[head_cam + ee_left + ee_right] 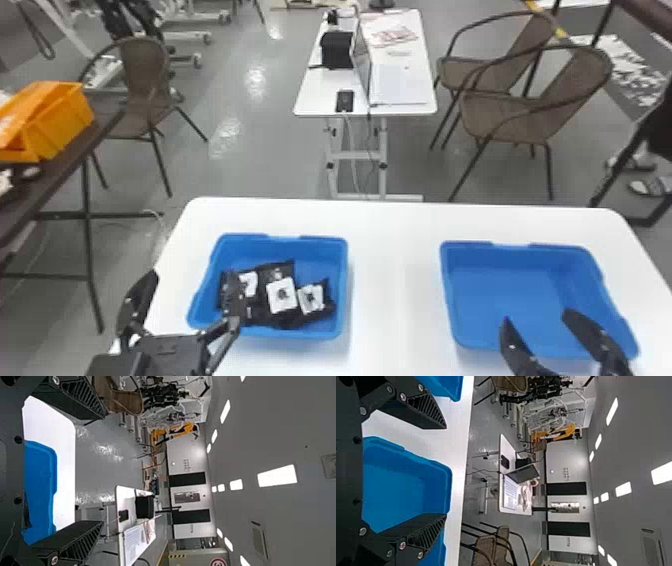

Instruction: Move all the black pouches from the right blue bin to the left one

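White counter (395,220) with rounded far corners spreads across the near part of the room. At its near side, the left end effector (192,287) stands wide open at the left blue bin (345,285), with one finger outside the bin's left edge and the other in line with its near-left part; nothing is held between them. The right end effector (536,316) is also well open, its two curved black fingertips seen against the near-right part of the right blue bin (462,305), with nothing in its hold. How far above the bins either one sits, I cannot tell. The two bins rest apart on the counter. Black pouches (282,297) with white labels lie bunched and overlapping in the left bin; at least three labels show. Beyond the counter, to the left, an orange crate (62,120) sits on a dark table (60,172), with a brown chair (145,85) just behind. Straight ahead is a narrow white table (310,102) bearing a small black device (345,101), an open laptop (400,87) and a black bag (336,50). Two brown chairs (510,117) stand to its right. Farthest off, the wrist views show a pale wall (564,463) with dark panels.
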`<state>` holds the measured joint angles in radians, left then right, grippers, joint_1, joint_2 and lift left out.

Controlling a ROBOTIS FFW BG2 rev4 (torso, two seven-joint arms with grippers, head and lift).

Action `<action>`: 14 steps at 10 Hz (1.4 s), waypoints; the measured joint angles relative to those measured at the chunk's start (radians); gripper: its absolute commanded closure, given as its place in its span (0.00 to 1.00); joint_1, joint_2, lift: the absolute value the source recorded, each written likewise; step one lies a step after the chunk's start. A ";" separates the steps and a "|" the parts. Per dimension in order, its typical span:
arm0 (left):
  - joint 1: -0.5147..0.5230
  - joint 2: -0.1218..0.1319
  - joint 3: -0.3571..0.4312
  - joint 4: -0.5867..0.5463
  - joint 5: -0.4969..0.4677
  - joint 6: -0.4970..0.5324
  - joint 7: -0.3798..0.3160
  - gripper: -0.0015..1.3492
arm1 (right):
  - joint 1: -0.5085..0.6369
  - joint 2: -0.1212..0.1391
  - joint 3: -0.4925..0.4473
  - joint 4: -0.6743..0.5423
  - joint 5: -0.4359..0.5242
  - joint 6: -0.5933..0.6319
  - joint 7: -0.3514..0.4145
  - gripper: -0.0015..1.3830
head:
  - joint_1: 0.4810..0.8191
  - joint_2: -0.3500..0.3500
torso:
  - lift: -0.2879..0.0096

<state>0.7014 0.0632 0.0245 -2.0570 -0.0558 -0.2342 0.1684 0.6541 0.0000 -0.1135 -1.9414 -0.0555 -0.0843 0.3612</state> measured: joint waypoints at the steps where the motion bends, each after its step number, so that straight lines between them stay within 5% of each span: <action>1: -0.002 0.024 -0.012 0.000 0.015 0.006 0.013 0.07 | -0.003 0.000 0.000 0.002 -0.001 0.000 0.002 0.19 | 0.63 0.62 | 1.00; 6: -0.003 0.077 -0.017 0.000 0.056 0.009 0.003 0.06 | -0.018 0.000 0.000 0.016 -0.010 0.000 0.020 0.19 | 0.63 0.63 | 1.00; 14: -0.022 0.078 0.006 0.000 0.077 0.027 -0.078 0.06 | -0.036 0.000 0.000 0.034 -0.020 -0.002 0.040 0.19 | 0.63 0.62 | 1.00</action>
<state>0.6796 0.1408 0.0306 -2.0570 0.0213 -0.2071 0.0902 0.6178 0.0000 -0.1135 -1.9074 -0.0754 -0.0859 0.4012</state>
